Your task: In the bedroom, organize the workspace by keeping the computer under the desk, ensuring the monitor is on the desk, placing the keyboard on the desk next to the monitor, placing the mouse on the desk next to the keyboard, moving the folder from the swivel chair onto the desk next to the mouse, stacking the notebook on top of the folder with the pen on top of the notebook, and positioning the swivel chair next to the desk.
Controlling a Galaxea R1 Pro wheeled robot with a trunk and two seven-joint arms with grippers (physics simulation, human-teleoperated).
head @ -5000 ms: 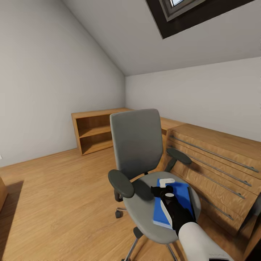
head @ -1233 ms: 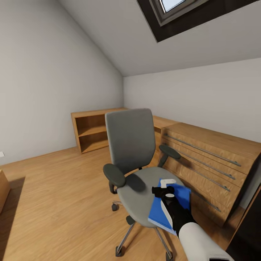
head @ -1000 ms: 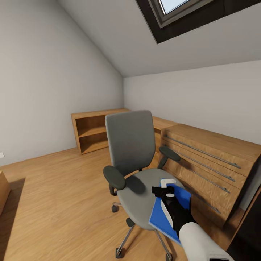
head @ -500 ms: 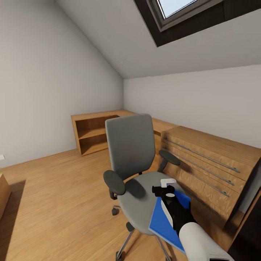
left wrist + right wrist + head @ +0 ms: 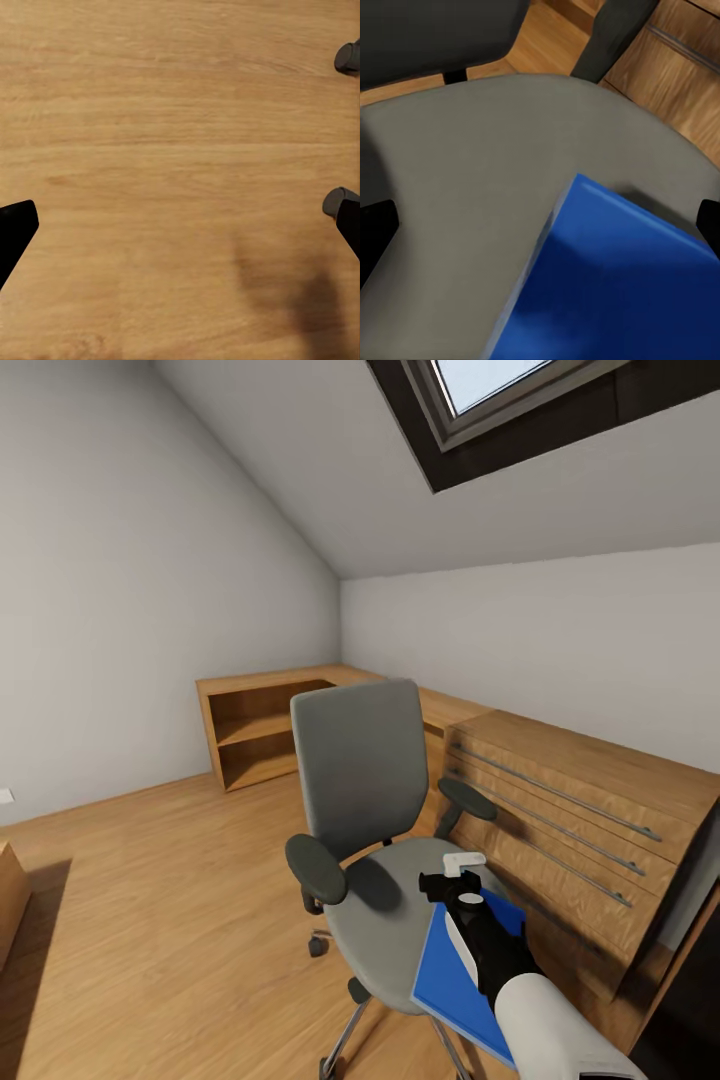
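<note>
A wood floor (image 5: 150, 890) and a long wooden dresser (image 5: 580, 800) stood around the grey swivel chair (image 5: 365, 780). The blue folder (image 5: 455, 985) hung tilted over the seat's edge beside the dresser, under the right gripper (image 5: 452, 882); its grasp was unclear. The left gripper's (image 5: 180, 225) fingers spread wide above the floor

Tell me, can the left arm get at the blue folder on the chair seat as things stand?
Probably not directly. The left gripper points down at bare floor with jaws open, while the folder lies at the seat's far side under the right gripper; the near armrest stands between.
</note>
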